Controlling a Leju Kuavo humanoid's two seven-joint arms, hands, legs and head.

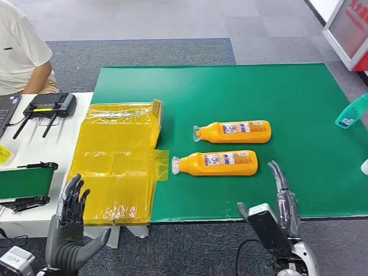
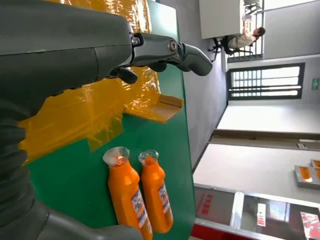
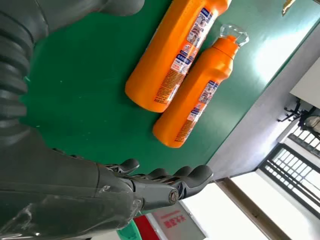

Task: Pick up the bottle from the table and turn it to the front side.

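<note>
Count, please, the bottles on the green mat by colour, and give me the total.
Orange bottles: 2, the near one and the far one, both lying on their sides.
Teal bottles: 1, at the mat's right edge.
Total: 3 bottles on the green mat.
A white thing at the picture's right edge is cut off; I cannot tell what it is.

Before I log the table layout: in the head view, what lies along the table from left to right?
Laptop → black router → yellow plastic sheet → two orange bottles lying on the green mat, clear caps to the left → teal bottle at the right edge.
</note>
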